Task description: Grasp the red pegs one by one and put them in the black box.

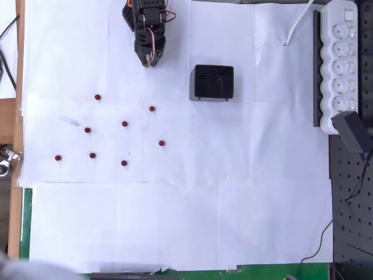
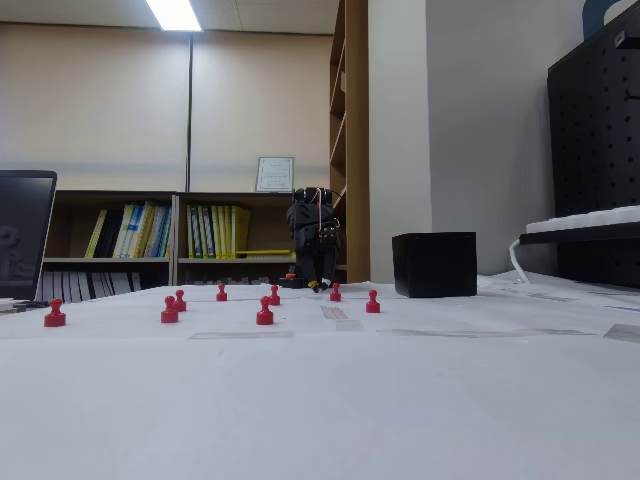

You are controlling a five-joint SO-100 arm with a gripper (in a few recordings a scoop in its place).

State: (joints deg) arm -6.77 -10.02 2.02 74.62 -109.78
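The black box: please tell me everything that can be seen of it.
The black box is a small square bin of thin, glossy black plastic, open at the top and empty inside. It stands upright on the white paper, right of the gripper in the overhead view, touching nothing else. All eight red pegs lie apart from it, lower left. In the fixed view its side walls look plain and dark.

arm [image 1: 145, 23] cut off by overhead view's top edge.
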